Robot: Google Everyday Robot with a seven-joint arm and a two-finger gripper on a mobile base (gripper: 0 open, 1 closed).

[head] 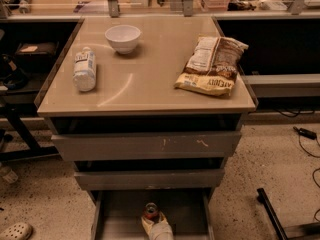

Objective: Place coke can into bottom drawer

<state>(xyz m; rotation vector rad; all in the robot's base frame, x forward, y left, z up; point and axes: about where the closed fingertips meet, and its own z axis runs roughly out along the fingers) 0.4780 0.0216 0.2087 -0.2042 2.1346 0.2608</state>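
At the far left of the tan surface (150,84) a white bottle (84,70) lies on its side, cap pointing away from the camera, near the left edge. It is not part of this job and sits well clear of the work below. Just to its right and further back stands a white bowl (123,37), upright and apart from the bottle.

In the middle, below the surface, the scratched top drawer front (145,145) and the plain middle drawer front (150,178) are both pushed in. The bottom drawer (120,218) alone is pulled out towards the camera, presumably so that its shallow grey tray lies open from above.

The coke can (151,211) stands upright inside that tray, roughly midway between the side walls, its silver top facing up. The tool (156,228) is down in the drawer too, right against the can's near side at the lower edge of the view. I cannot tell whether it is clamped on the can or has let go. The can being upright and low in the tray suggests the placing is at or near its end.

To the right, a snack bag (212,66) lies flat on the surface by the right edge. A cable (306,134) trails on the speckled floor beyond.
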